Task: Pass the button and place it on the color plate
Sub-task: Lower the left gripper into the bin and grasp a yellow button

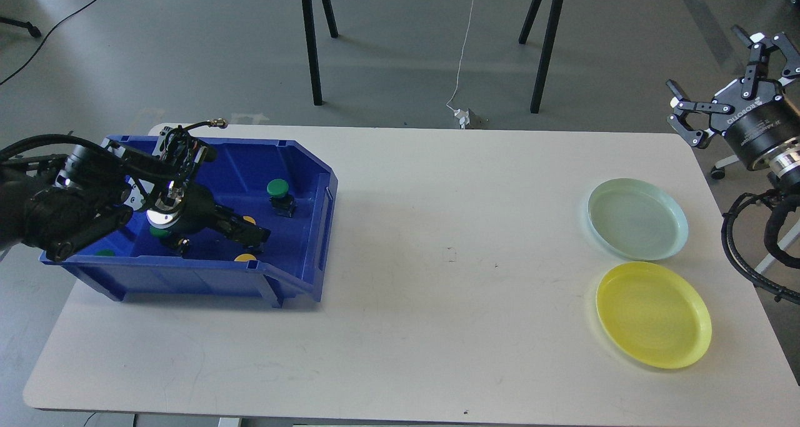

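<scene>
My left gripper (pixel 251 232) reaches low into the blue bin (pixel 312 227). Its dark fingers sit over a yellow button (pixel 249 219), of which only a sliver shows. I cannot tell if the fingers are closed on it. A second yellow button (pixel 245 257) lies by the bin's front wall. A green button (pixel 278 189) stands further back, and another green button (pixel 157 232) is half hidden under my left wrist. My right gripper (pixel 706 61) is open and empty, held high off the table's far right edge. The yellow plate (pixel 653 314) and pale green plate (pixel 637 219) lie at the right.
A third green button (pixel 105 252) peeks out at the bin's front left corner. The white table (pixel 437 239) spans the space between bin and plates. Black stand legs (pixel 310 39) and cables are on the floor behind.
</scene>
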